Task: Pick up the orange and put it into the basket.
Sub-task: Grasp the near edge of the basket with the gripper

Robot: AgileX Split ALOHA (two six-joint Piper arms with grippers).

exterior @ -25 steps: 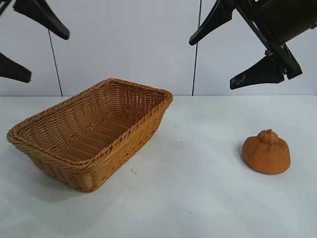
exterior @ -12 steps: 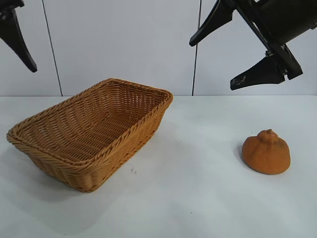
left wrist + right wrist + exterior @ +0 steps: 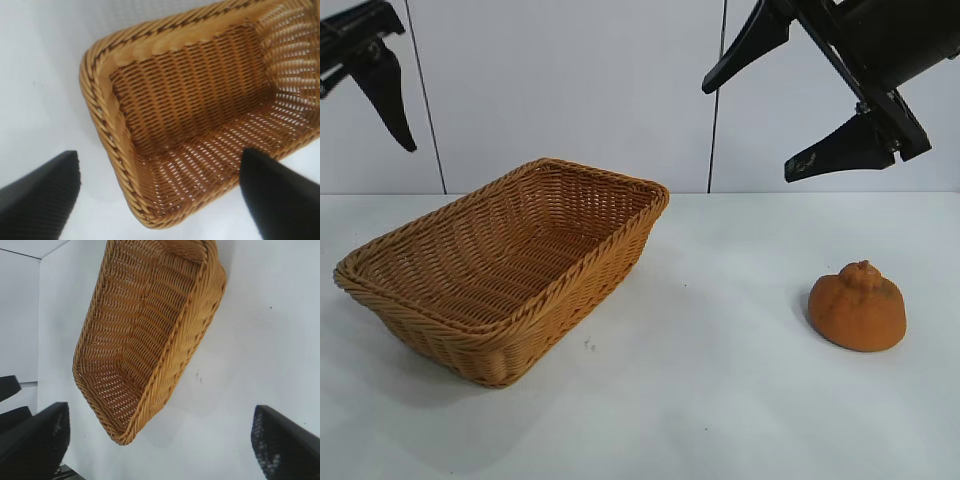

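Note:
The orange (image 3: 858,308), dull and lumpy with a knob on top, sits on the white table at the right, in the exterior view only. The wicker basket (image 3: 580,268) stands at the left and is empty. It also shows in the left wrist view (image 3: 107,120) and the right wrist view (image 3: 197,330). My right gripper (image 3: 747,130) hangs open high above the table, up and left of the orange; the right wrist view shows it (image 3: 160,440) empty. My left gripper (image 3: 160,170) is open and empty, high above the basket's left end; one of its fingers (image 3: 388,100) shows at the top left.
The white table (image 3: 720,400) runs to a white panelled wall behind. A small dark speck (image 3: 588,346) lies on the table just in front of the basket.
The left gripper has turned and shifted at the top left, its visible finger moving right and lower. The right gripper, the orange and the basket have not moved.

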